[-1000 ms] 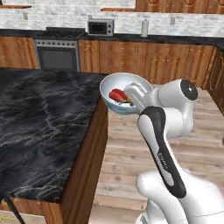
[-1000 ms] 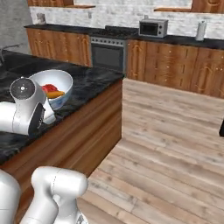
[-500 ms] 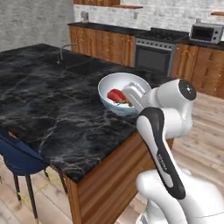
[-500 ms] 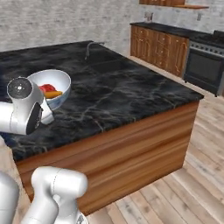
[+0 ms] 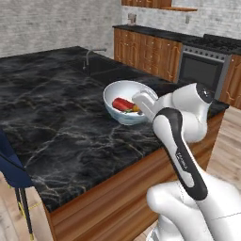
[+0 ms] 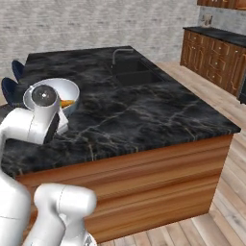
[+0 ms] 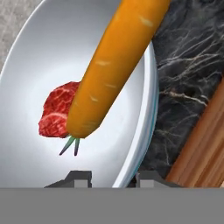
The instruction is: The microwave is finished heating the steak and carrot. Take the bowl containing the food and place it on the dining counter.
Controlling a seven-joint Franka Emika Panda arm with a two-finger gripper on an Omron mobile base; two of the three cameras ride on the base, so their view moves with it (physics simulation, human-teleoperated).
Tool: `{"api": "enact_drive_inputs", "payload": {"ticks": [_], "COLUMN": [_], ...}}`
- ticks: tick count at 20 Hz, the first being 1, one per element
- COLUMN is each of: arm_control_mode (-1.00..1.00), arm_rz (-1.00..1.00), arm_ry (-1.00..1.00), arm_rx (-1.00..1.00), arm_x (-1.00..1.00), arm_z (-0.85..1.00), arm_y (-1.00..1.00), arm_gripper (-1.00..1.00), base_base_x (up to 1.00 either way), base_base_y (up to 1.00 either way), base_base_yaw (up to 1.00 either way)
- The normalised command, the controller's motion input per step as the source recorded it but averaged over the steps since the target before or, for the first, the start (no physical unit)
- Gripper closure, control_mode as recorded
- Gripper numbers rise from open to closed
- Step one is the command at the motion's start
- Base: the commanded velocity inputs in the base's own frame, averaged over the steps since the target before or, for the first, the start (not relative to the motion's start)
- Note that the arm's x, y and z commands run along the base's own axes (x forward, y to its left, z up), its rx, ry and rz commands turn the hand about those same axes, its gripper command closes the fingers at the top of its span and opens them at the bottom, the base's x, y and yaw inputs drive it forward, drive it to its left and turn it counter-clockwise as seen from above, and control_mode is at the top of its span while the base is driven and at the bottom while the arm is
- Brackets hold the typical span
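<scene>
The white bowl [image 5: 117,92] with a blue outside hangs just above the black marble dining counter [image 5: 56,127], near its corner. My gripper [image 5: 140,104] is shut on the bowl's right rim. Inside lie the red-brown steak [image 5: 122,103] and the orange carrot [image 5: 136,109]. In the hand view, the carrot [image 7: 113,65] lies across the steak [image 7: 56,110] in the bowl [image 7: 48,57], whose rim runs between my gripper's [image 7: 111,178] two tips. From the right, the bowl [image 6: 61,89] sits behind my arm above the dining counter [image 6: 139,113]. The microwave is out of view.
A sink [image 6: 132,77] with a faucet [image 5: 92,52] is set into the counter's far part. A steel oven [image 5: 202,70] and wood cabinets [image 5: 150,52] line the back wall. Blue stools [image 5: 12,169] stand at the counter's left side, also [image 6: 9,89].
The whole picture has swung as the base turned: the back wall slid right and the dining counter now spreads under the arm. The bowl has stayed in my grip.
</scene>
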Motion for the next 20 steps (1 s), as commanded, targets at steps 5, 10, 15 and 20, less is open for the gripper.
{"api": "enact_drive_inputs", "payload": {"ticks": [5, 10, 15, 20], "arm_control_mode": [-1.0, -1.0, -1.0, -1.0], "arm_rz": [0.34, 0.2, 0.04, -0.01], "arm_ry": [0.4, 0.04, 0.0, 0.0], "arm_rx": [-0.03, -0.08, -0.17, -0.2], "arm_x": [1.0, 1.0, 1.0, 1.0], "arm_z": [-0.59, -0.68, -0.62, -0.77], "arm_y": [0.08, 0.72, 0.9, 0.73], "arm_gripper": [1.0, 1.0, 1.0, 1.0], "base_base_x": [0.0, 0.0, 0.0, 0.0], "base_base_y": [0.0, 0.0, 0.0, 0.0], "base_base_yaw": [0.0, 0.0, 0.0, 0.0]}}
